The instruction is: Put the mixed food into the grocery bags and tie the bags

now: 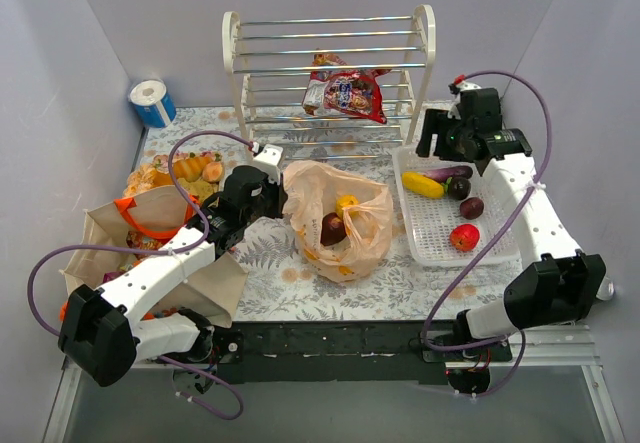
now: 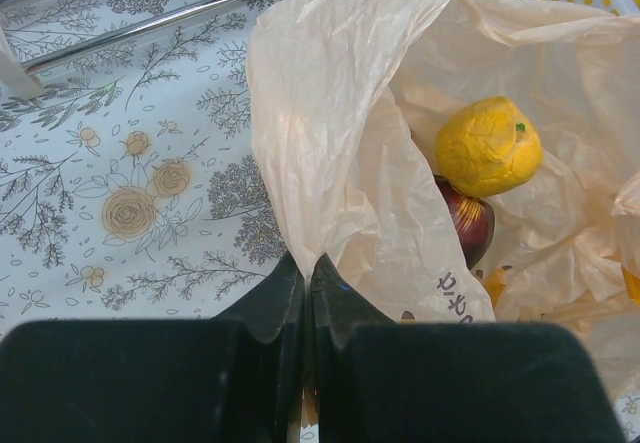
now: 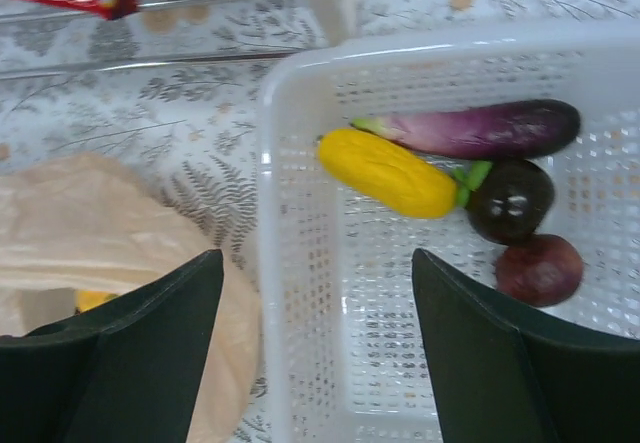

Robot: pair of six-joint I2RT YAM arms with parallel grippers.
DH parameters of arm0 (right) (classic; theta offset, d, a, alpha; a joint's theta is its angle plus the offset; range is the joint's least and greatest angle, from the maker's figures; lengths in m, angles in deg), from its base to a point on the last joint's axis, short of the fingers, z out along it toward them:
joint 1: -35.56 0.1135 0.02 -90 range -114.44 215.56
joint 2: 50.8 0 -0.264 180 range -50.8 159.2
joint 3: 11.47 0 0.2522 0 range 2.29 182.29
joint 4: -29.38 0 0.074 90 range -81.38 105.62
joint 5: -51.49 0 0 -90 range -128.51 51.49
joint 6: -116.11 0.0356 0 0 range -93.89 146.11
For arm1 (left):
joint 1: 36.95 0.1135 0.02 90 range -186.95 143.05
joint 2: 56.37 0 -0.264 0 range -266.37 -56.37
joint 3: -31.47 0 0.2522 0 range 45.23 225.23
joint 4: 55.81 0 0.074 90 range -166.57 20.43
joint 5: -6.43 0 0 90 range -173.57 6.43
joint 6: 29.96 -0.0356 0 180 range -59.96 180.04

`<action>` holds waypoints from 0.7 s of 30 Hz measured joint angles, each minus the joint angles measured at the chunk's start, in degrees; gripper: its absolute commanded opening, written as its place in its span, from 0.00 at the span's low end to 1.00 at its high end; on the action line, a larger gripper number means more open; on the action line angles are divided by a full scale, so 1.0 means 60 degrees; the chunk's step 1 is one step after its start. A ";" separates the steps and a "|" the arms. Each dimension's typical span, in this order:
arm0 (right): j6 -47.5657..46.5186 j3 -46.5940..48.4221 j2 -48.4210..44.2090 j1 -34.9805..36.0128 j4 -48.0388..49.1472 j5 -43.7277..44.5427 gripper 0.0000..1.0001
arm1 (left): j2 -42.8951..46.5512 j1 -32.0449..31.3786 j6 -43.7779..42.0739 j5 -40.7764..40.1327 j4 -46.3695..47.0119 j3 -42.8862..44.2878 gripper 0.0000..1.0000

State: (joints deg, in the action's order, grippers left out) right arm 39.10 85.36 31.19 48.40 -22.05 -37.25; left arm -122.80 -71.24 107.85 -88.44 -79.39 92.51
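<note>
The peach plastic grocery bag (image 1: 362,231) lies mid-table with a yellow fruit (image 2: 488,146) and a dark purple fruit (image 2: 470,225) inside. My left gripper (image 2: 305,263) is shut on the bag's left rim (image 2: 330,113), holding the mouth up. The beige canvas tote (image 1: 150,233) stands at the left, partly behind the left arm. My right gripper (image 3: 317,255) hangs open and empty over the left wall of the white basket (image 3: 300,113). In the basket lie a yellow fruit (image 3: 387,171), a dark round fruit (image 3: 511,199) and a purple-red one (image 3: 540,269). Red snack packets (image 1: 347,91) rest on the rack.
A long purple eggplant (image 3: 470,128) and a red apple (image 1: 464,236) also lie in the basket. A white wire rack (image 1: 330,63) stands at the back. Pastries (image 1: 180,171) and a paper roll (image 1: 152,103) sit at the back left.
</note>
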 measured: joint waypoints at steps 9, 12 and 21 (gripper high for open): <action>-0.0011 -0.2688 -0.0612 -0.1679 0.0197 0.0266 0.84 | -0.0073 0.0000 0.0029 0.0142 0.0000 0.0000 0.00; 0.0280 -0.4197 -0.0903 -0.2018 0.0404 0.0291 0.84 | -0.0076 0.0000 0.0029 0.0131 0.0007 0.0000 0.00; 0.0805 -0.5089 -0.1322 -0.2521 0.0310 0.0892 0.87 | -0.0084 0.0000 0.0095 0.0291 0.0146 0.0000 0.00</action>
State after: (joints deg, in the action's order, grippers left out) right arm 43.93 54.83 23.26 33.28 -20.19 -31.89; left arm -123.30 -71.24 108.42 -86.69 -78.52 92.51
